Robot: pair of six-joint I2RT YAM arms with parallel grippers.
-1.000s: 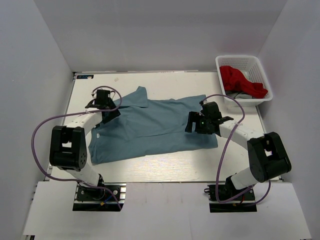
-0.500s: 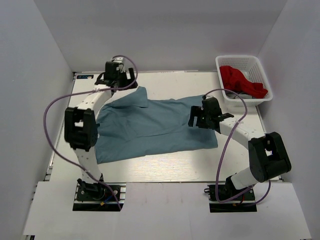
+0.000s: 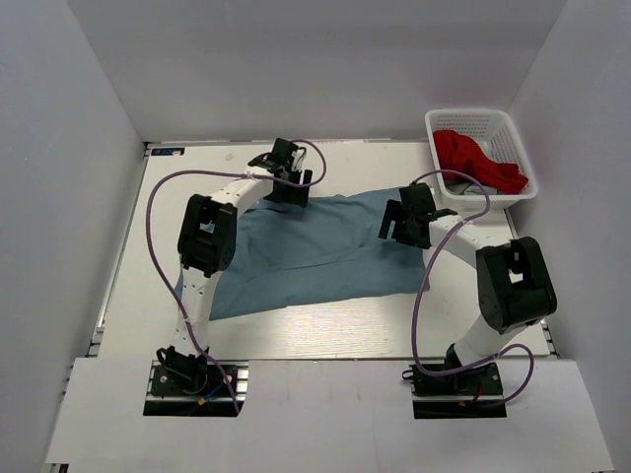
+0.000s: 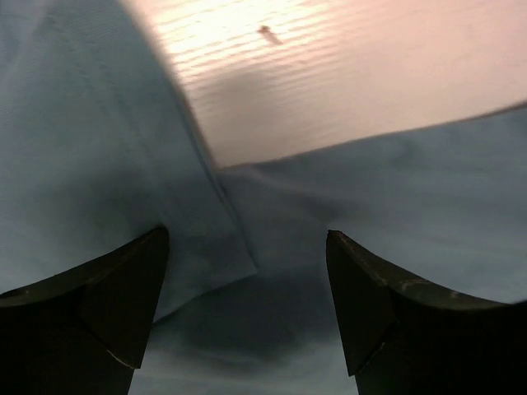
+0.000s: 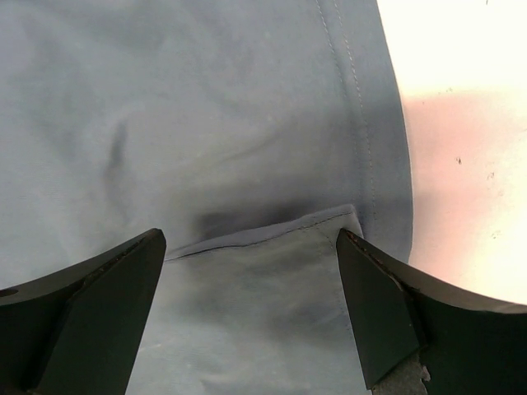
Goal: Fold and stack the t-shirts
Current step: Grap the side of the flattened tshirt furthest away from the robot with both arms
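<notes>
Left gripper [image 4: 245, 255] has swung off the shirt's [image 3: 315, 251] 9 o'clock side to its 12 o'clock edge. Right gripper [image 5: 249, 247] has crept slightly toward 12.

- Table [image 3: 325, 335]: pale. The shirt lies flat across its centre, long axis running 9 to 3.
- Shirt: grey-blue, partly folded. Layered edges show in both wrist views.
- Basket [image 3: 439, 128]: 1 o'clock corner, close to the shirt, red cloth [image 3: 473, 158] inside.
- Left gripper: jaws spread wide, pinching nothing. A folded edge lies below the gap, bare table beyond it.
- Right gripper: jaws spread, empty, over a hemmed flap corner at the shirt's 3 o'clock edge.

Risks, as judged:
- Either gripper closing here may catch only the top layer, and the lift would then peel the fold open.
- It may instead bite every layer and drag the whole shirt askew.
- The two sides rising unevenly would skew the next fold line.
</notes>
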